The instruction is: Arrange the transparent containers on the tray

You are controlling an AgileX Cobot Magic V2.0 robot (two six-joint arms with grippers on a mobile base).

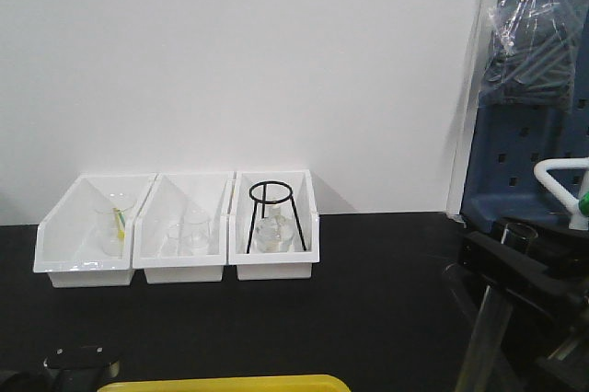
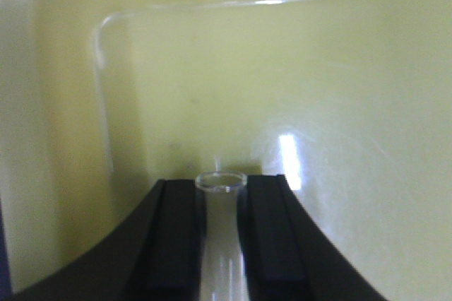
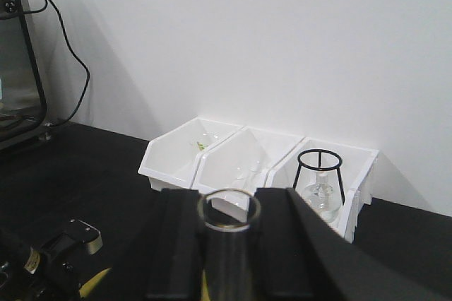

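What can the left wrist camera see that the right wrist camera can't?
Only the left wrist camera shows the inside of the yellow tray. Only the right wrist camera shows three white bins and a black tripod stand. Both: a clear tube clamped between fingers, the left tube in the left gripper, the right tube in the right gripper.

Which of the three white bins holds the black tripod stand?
The rightmost bin in the front view; the tripod stand stands over glassware there, the others hold glassware only.
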